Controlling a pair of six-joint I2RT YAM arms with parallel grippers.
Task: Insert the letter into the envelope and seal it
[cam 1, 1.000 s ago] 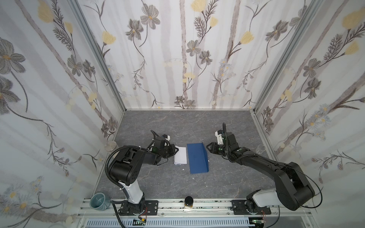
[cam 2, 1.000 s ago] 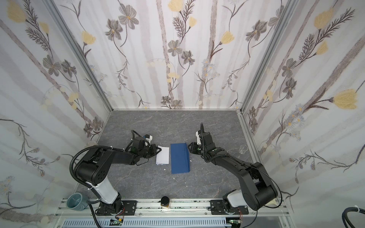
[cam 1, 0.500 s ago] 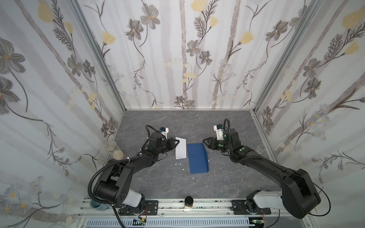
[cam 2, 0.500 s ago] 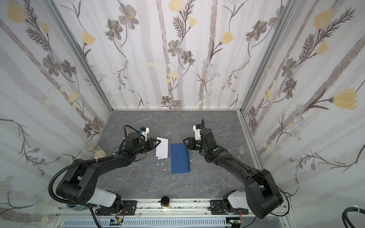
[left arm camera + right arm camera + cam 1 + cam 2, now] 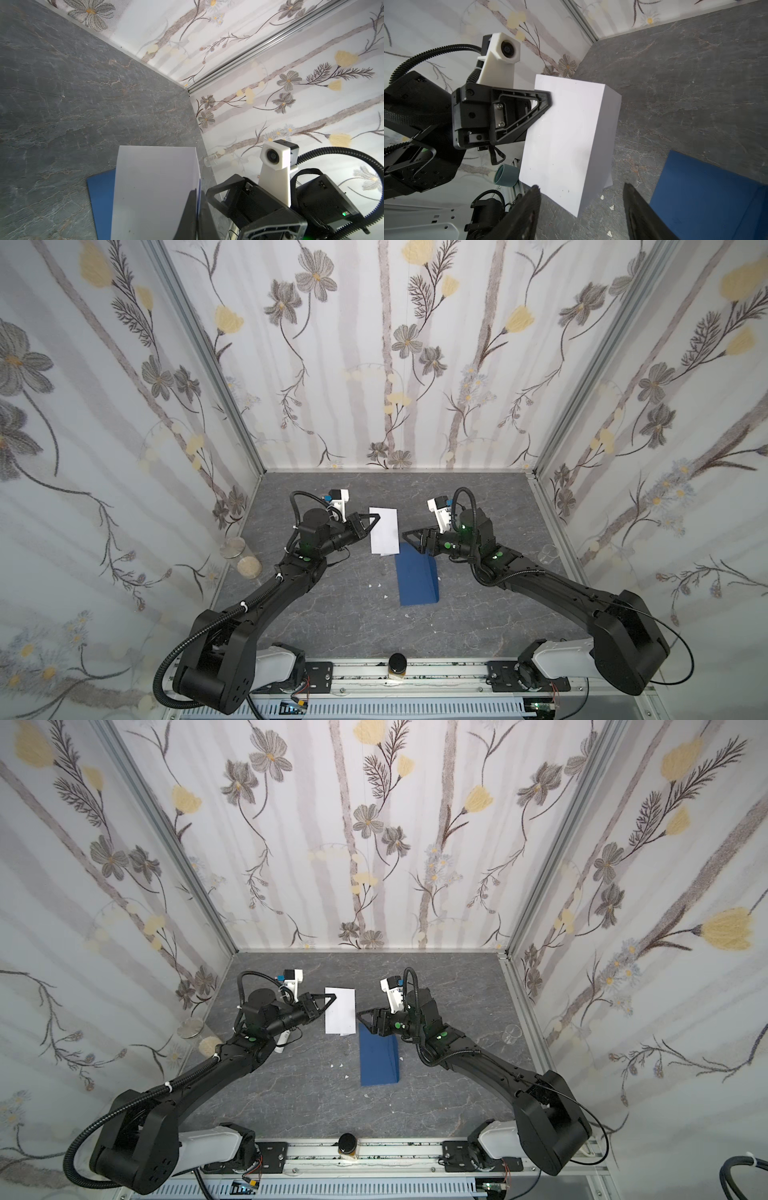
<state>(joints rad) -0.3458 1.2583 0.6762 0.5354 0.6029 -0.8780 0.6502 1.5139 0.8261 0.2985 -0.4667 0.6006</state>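
The letter [image 5: 384, 531] [image 5: 340, 1011], a folded white sheet, hangs above the table. My left gripper [image 5: 375, 517] [image 5: 330, 998] [image 5: 197, 194] is shut on its left edge; a blue border line shows at the pinch. The right wrist view shows the letter [image 5: 566, 141] with the left gripper [image 5: 547, 98] clamped on its side. The dark blue envelope [image 5: 417, 578] [image 5: 379, 1063] [image 5: 101, 199] [image 5: 708, 197] lies flat on the grey table, just nearer than the letter. My right gripper [image 5: 409, 540] [image 5: 363, 1020] [image 5: 580, 186] is open and empty, over the envelope's far end, beside the letter.
A cork-lidded glass jar [image 5: 241, 556] stands by the left wall and a small clear cup [image 5: 548, 553] by the right wall. A dark jar [image 5: 397, 664] sits on the front rail. Paper scraps [image 5: 376, 585] dot the table. A white tube [image 5: 280, 1043] lies under the left arm.
The left gripper has lifted the letter off the table and raised it straight up. The right gripper has opened wider and risen from the envelope's far end.
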